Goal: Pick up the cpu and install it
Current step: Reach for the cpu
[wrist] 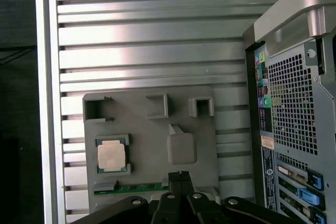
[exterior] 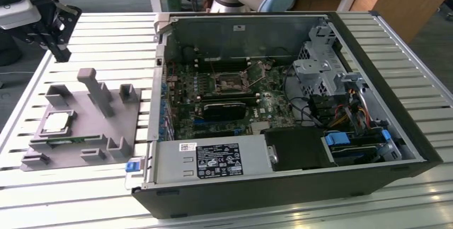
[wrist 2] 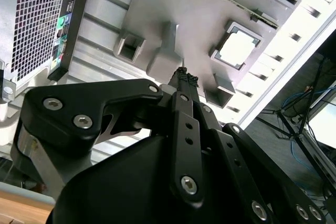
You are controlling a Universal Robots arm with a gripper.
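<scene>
Black gripper (wrist: 178, 174), fingertips together, holds nothing. Below it, off to one side, the square cpu (wrist: 112, 156) lies flat, metal face up, in a grey fixture (wrist: 139, 127) on the slatted table (wrist: 147, 51) beside the open computer case (wrist: 294, 103).

black linkage gripper (wrist: 179, 174): body cut off by frame edge in the first wrist view. Its links hide one end of long green memory stick (wrist: 137, 187) and one edge of grey moulded plastic fixture (wrist: 152, 129). Also cropped: open black desktop computer case (wrist: 294, 108). Exterior view: square motherboard socket (exterior: 228, 80) detail too small to tell.
</scene>
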